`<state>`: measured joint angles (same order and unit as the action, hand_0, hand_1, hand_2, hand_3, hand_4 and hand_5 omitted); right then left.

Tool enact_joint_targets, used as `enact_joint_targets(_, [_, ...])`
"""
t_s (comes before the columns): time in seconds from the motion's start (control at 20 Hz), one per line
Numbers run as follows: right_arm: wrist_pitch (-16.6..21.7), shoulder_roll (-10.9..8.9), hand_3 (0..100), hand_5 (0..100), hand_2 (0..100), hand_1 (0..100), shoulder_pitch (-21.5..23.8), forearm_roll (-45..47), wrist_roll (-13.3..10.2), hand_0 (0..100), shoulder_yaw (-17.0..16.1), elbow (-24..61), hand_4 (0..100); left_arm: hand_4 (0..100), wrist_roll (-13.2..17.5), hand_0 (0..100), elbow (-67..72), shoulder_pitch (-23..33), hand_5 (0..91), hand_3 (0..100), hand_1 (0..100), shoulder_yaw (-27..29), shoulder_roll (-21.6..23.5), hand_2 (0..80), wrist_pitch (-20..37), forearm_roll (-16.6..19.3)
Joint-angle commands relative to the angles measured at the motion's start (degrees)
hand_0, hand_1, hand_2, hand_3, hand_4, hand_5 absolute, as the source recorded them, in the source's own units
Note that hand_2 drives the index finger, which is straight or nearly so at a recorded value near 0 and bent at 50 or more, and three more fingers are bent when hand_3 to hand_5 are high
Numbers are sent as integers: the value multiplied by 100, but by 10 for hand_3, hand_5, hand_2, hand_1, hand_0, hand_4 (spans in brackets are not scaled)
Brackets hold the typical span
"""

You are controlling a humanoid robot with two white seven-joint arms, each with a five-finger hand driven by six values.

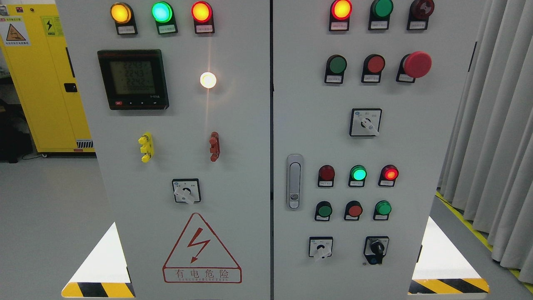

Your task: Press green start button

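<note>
Head view: I am facing a grey control cabinet with two doors. Several green buttons are showing on the right door; the labels are too small to read, so I cannot tell which is start. Likeliest candidates: the green button in the upper row, left of a red button, or the green one in the lower row. Pressing squarely with one fingertip, clear of the red neighbour, looks wise. Neither of my hands is showing; the state of my fingers I cannot tell.
</note>
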<state>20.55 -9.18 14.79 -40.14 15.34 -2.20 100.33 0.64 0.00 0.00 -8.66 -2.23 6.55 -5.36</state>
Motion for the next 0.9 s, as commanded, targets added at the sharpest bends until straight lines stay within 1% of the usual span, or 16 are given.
enact_joint_targets(0.0, [71, 13, 631, 545, 0, 591, -775, -599, -14, 308, -71, 1217, 660, 0, 7, 120, -141, -149, 0, 0, 556, -4, -278, 0, -5, 0])
enact_joint_targets(0.2, [89, 13, 735, 627, 0, 601, -1311, -872, -14, 315, -70, 1217, 726, 0, 15, 120, -141, -149, 0, 0, 556, -4, -357, 0, -5, 0])
enact_joint_targets(0.25, [89, 13, 735, 631, 0, 603, -1391, -890, -14, 315, -70, 1217, 729, 0, 15, 120, -141, -149, 0, 0, 556, -4, -375, 0, -5, 0])
enact_joint_targets(0.3, [89, 13, 765, 679, 0, 612, -1479, -899, -5, 309, -62, 1217, 772, 0, 15, 120, -141, -149, 0, 0, 556, -13, -375, 0, 4, 0])
enact_joint_targets(0.35, [89, 13, 777, 701, 0, 620, -1566, -925, -13, 307, -62, 1217, 785, 0, 15, 120, -150, -149, 0, 0, 556, -13, -375, 0, 4, 0])
enact_joint_targets(0.55, [89, -31, 780, 740, 0, 629, -2032, -1057, 4, 322, -35, 1173, 804, 0, 15, 120, -150, -149, 0, 0, 556, -13, -375, 0, 4, 9])
enact_joint_targets(0.7, [89, -22, 783, 774, 0, 643, -2366, -1258, 39, 317, 26, 1025, 814, 0, 15, 120, -158, -149, 0, 0, 556, -22, -384, 0, 4, 9])
enact_joint_targets(0.8, [89, -4, 781, 784, 0, 646, -2551, -1364, 170, 327, 105, 893, 817, 0, 15, 120, -158, -149, 0, 0, 556, -22, -384, 0, 4, 9])
enact_joint_targets(0.85, [89, 4, 781, 785, 0, 647, -2604, -1373, 197, 329, 123, 848, 818, 0, 15, 120, -158, -149, 0, 0, 556, -22, -384, 0, -5, 9])
